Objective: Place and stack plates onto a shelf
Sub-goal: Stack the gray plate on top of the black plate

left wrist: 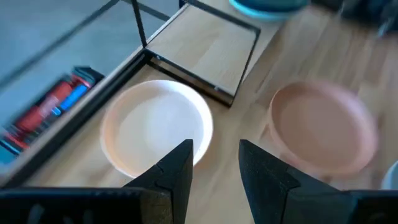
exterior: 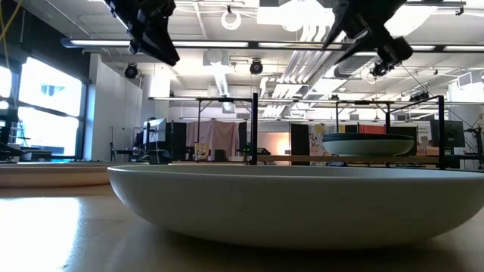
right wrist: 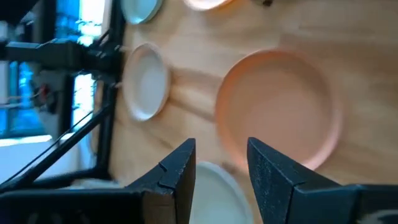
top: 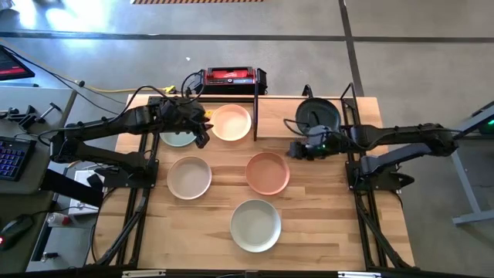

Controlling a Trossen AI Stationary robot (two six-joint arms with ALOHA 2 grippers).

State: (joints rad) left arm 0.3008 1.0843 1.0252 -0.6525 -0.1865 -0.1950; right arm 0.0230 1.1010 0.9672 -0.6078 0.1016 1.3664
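Left gripper (top: 202, 131) parted, empty, raised beside cream plate (top: 231, 122) under shelf (top: 275, 108). Right gripper (top: 296, 148) parted, empty, near pink plate (top: 268, 172). Black plate (top: 317, 113) on shelf, right bay. Beige plate (top: 189, 177), pale plate (top: 255, 225) on table (top: 324, 216).

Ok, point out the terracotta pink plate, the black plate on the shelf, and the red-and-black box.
terracotta pink plate (top: 268, 172), high view, middle of its bowl.
black plate (top: 318, 113), high view, middle of its face.
red-and-black box (top: 231, 76), high view, red top.
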